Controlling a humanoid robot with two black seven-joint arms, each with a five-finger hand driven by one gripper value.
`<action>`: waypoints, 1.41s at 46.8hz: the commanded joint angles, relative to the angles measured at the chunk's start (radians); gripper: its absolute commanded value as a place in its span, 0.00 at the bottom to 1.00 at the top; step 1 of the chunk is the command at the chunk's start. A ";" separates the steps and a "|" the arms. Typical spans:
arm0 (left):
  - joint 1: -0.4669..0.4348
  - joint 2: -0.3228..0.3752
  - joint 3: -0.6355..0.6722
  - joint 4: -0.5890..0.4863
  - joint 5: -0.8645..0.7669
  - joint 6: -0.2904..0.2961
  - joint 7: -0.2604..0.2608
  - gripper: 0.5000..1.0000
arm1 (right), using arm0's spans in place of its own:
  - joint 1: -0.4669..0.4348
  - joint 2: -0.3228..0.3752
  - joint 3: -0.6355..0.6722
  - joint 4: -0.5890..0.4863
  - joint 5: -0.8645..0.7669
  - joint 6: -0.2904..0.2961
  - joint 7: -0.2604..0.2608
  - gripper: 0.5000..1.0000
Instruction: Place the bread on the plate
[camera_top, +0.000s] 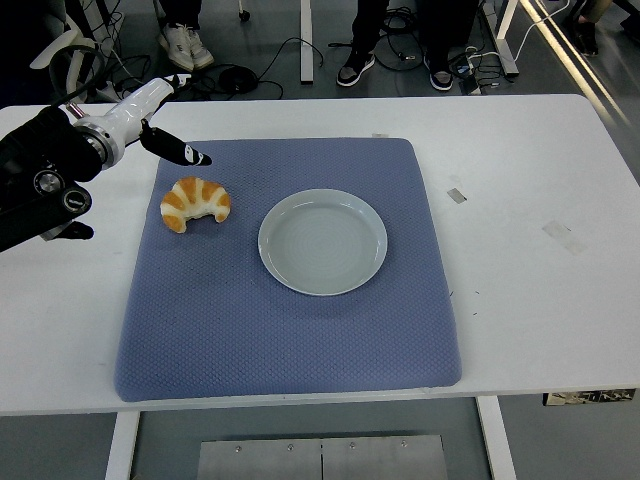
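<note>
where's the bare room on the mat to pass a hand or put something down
Most of the blue mat is free: the wide strip between the plate and the table's near edge, the band right of the plate, and the strip behind it. The plate itself is empty. It is tighter at the far left corner, where the left hand hovers just behind the croissant.

Left arm reaching in from left edge; left hand (150, 120) open, fingers extended.

Left arm (40, 185): cut off by the left edge.
People (400, 30): only legs and shoes show at top.
</note>
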 joint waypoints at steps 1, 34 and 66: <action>0.000 0.006 0.001 -0.020 0.003 0.003 -0.001 0.96 | 0.000 0.000 0.000 0.000 0.000 0.000 0.000 1.00; 0.006 0.034 0.127 -0.072 0.165 0.098 -0.005 0.96 | 0.000 0.000 0.000 0.000 0.000 0.000 0.000 1.00; 0.003 -0.026 0.225 0.007 0.148 0.104 0.000 0.96 | 0.000 0.000 0.000 0.000 0.000 0.000 0.000 1.00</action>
